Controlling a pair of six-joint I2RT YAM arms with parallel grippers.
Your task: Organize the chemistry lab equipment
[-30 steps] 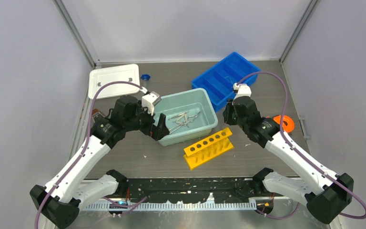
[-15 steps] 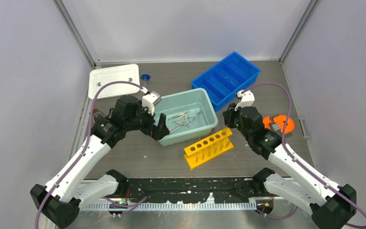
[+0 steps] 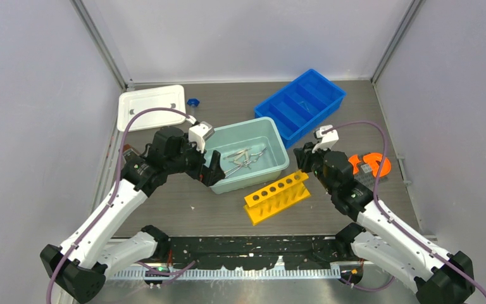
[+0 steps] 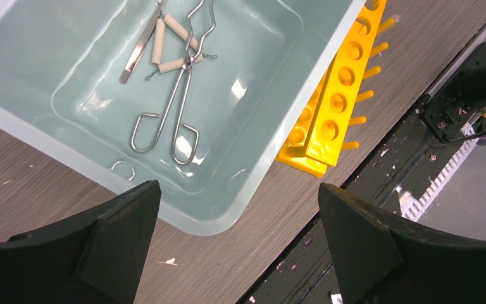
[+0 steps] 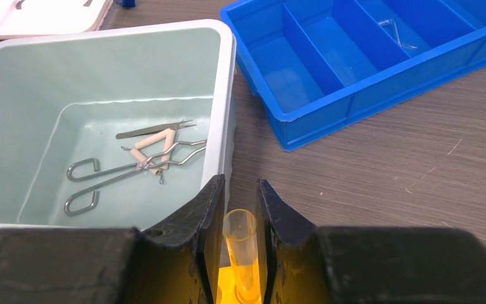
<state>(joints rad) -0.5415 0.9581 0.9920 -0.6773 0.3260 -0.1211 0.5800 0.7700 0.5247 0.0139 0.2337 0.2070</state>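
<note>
Silvery tongs (image 4: 177,101), a wire triangle with white sleeves (image 4: 171,44) and tweezers (image 4: 140,47) lie in the pale teal tub (image 3: 253,121); they also show in the right wrist view (image 5: 133,171). My left gripper (image 4: 237,190) is open and empty above the tub's near left corner (image 3: 209,168). My right gripper (image 5: 240,183) is shut on a slim clear tube (image 5: 240,234), upright and uncapped, over the yellow rack (image 3: 277,196). A small blue cap (image 3: 193,101) lies on the table at the back.
A blue divided tray (image 3: 300,104) at the back right holds one small metal piece (image 5: 395,35). A white lid (image 3: 152,106) lies at the back left. An orange round thing (image 3: 370,164) sits right of my right arm.
My right gripper has turned but stayed in nearly the same place. My left arm has not moved.
</note>
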